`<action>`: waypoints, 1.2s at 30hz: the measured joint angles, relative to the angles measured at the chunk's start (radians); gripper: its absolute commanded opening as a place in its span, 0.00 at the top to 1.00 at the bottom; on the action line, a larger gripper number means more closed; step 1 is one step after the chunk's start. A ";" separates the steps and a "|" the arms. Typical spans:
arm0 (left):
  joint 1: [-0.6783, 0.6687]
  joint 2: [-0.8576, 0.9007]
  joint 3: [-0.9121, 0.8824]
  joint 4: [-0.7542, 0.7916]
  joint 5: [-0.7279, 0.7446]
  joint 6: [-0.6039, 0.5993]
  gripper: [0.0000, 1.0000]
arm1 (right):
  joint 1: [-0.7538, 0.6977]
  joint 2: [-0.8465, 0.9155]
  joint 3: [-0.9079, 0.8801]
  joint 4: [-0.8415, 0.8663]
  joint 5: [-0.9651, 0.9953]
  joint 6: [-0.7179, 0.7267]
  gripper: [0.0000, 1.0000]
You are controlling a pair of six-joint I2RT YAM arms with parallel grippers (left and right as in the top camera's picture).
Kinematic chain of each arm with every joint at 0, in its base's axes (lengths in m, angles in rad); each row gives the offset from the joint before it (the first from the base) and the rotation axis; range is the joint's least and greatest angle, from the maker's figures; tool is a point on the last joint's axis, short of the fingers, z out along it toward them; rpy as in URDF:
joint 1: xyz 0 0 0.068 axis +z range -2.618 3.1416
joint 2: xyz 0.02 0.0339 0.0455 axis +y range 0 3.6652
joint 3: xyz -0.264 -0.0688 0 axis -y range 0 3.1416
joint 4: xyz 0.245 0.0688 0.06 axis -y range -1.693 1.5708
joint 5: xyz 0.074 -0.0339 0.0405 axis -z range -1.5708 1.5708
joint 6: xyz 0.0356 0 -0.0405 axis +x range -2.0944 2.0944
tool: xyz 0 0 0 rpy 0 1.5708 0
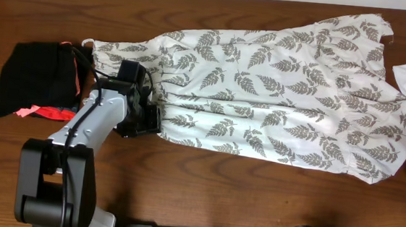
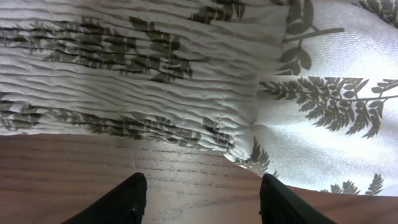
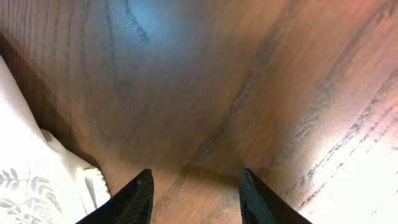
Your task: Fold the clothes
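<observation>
Left gripper [image 2: 202, 182] at dress [image 1: 277, 90], bundle [image 1: 35, 78] beside

Your overhead view is evenly lit and sharp. Right wrist: glare whitens the blurred worktop [image 3: 249, 93] at four o'clock.

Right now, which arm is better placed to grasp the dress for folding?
Probably the left. The left gripper hangs open beside the near edge of the dress, at the gathered top end. The right gripper is over the table, with only a corner of the dress in its view.
</observation>
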 measured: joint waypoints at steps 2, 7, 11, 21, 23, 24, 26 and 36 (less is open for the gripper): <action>0.000 0.000 0.000 0.000 0.000 0.000 0.41 | -0.004 0.012 0.012 -0.010 -0.010 0.025 0.53; 0.000 0.000 0.000 0.000 0.000 0.000 0.41 | -0.003 0.062 0.050 -0.013 -0.095 0.066 0.45; 0.000 0.000 0.000 0.000 0.000 0.000 0.41 | -0.004 0.114 0.082 -0.009 -0.209 0.075 0.47; 0.000 0.000 0.000 0.000 0.000 0.000 0.41 | -0.002 0.241 0.090 -0.071 -0.566 0.084 0.59; 0.000 0.000 0.000 0.000 0.000 0.000 0.41 | 0.003 0.256 0.077 -0.092 -0.617 0.084 0.62; 0.000 0.000 0.000 0.000 0.000 0.000 0.41 | 0.009 0.262 0.069 -0.102 -0.639 0.083 0.69; 0.000 0.000 0.000 0.000 0.000 0.000 0.41 | 0.017 0.275 0.057 -0.120 -0.660 0.084 0.87; 0.000 0.000 0.000 0.000 0.000 0.000 0.41 | 0.034 0.264 0.037 -0.132 -0.621 0.051 0.99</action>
